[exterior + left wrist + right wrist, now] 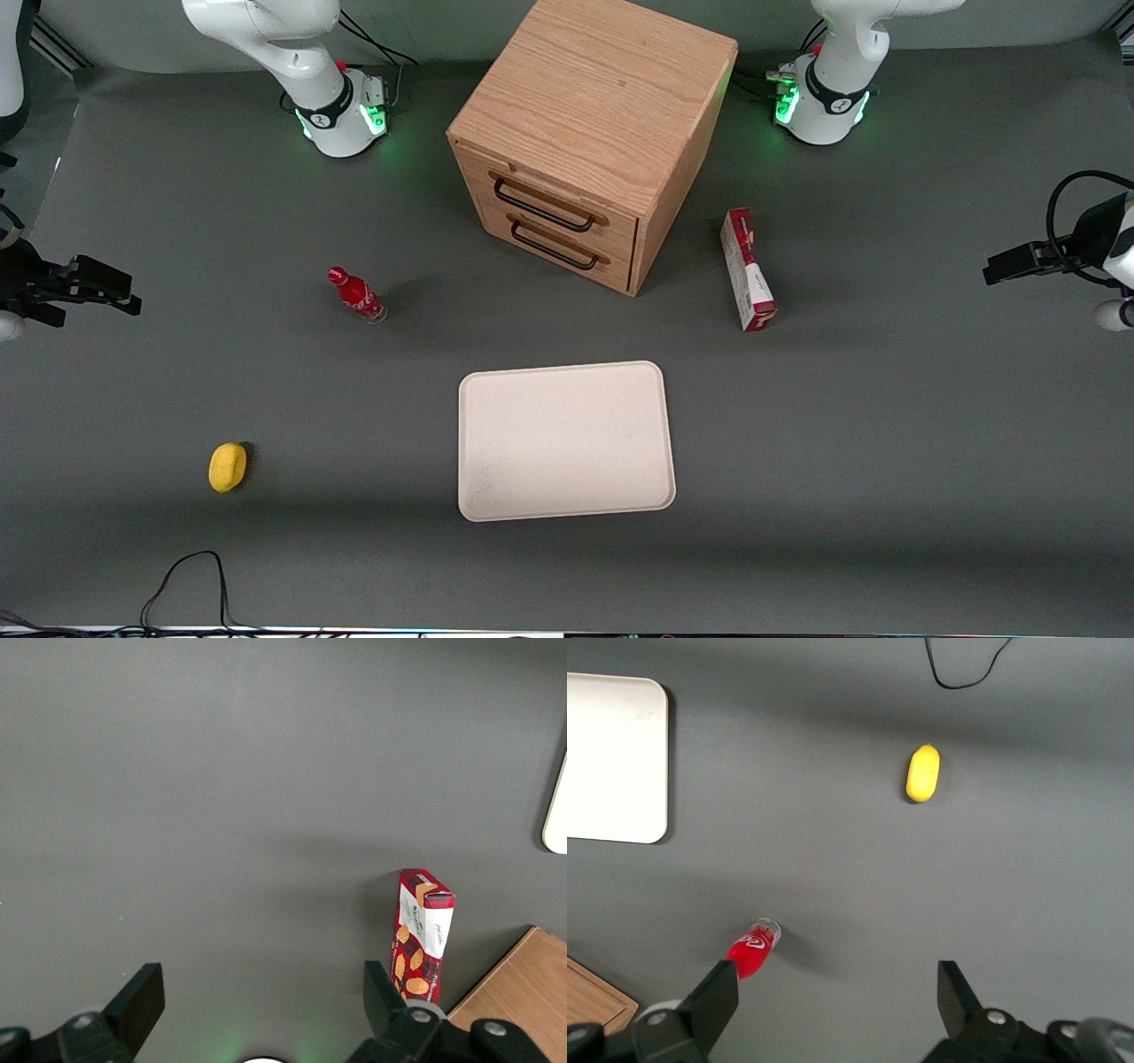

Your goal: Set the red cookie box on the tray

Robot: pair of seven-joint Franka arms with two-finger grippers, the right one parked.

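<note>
Red cookie box waiting to be picked up

The red cookie box [749, 269] is lying beside the drawer cabinet [592, 142], farther than the empty tray [564, 439]. The gripper [259, 992] is being held wide open, well apart from the box, probably for an approach.

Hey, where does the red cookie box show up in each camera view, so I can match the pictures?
Front view: the red cookie box lies on the table beside the wooden drawer cabinet, farther from the camera than the tray.
Left wrist view: it lies near one finger of the open gripper, beside the cabinet's corner.
Right wrist view: not in it.
Shared landmark: the tray's rim.
</note>
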